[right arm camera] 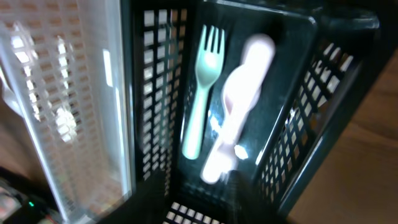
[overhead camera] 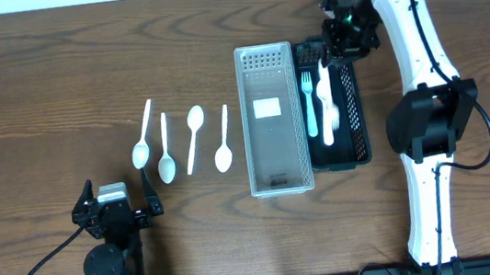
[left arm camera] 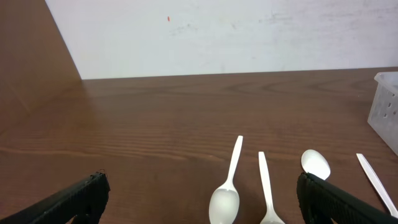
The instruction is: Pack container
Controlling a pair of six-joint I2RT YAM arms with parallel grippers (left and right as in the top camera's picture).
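Left gripper [left arm camera: 202,193] gaped fully wide, held nothing; white spoons [left arm camera: 225,199] just ahead of jaws. Right gripper [overhead camera: 345,38] above black basket [overhead camera: 360,134], jaws partly open; teal fork [right arm camera: 202,93], white utensil [right arm camera: 239,106] lay below.

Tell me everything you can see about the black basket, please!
The black basket is a long, narrow tray that looks like plastic, with grid holes in its walls and a shiny solid floor. It sits flat on the wooden table, right beside the clear bin, seemingly touching it. Inside, a pale green fork and some white cutlery lie lengthways.
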